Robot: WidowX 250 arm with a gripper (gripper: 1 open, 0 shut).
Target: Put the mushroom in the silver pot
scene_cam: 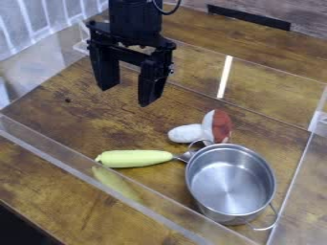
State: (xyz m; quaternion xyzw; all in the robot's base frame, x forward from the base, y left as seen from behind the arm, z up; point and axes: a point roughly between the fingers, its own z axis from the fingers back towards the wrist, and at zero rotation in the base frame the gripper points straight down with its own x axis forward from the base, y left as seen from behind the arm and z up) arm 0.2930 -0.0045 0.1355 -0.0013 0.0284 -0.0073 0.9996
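The mushroom [205,128] lies on its side on the wooden table, white stem pointing left and reddish-brown cap to the right. Just below and right of it stands the silver pot [231,184], shallow, shiny and with nothing inside. My gripper [128,84] hangs pointing down at the upper left, well apart from both. It is open, its two black fingers [152,86] spread wide with nothing between them.
A yellow-green corn cob [134,158] lies left of the pot. Clear acrylic walls [76,158] fence the work area along the front and sides. The wooden table [76,115] extends beneath the gripper.
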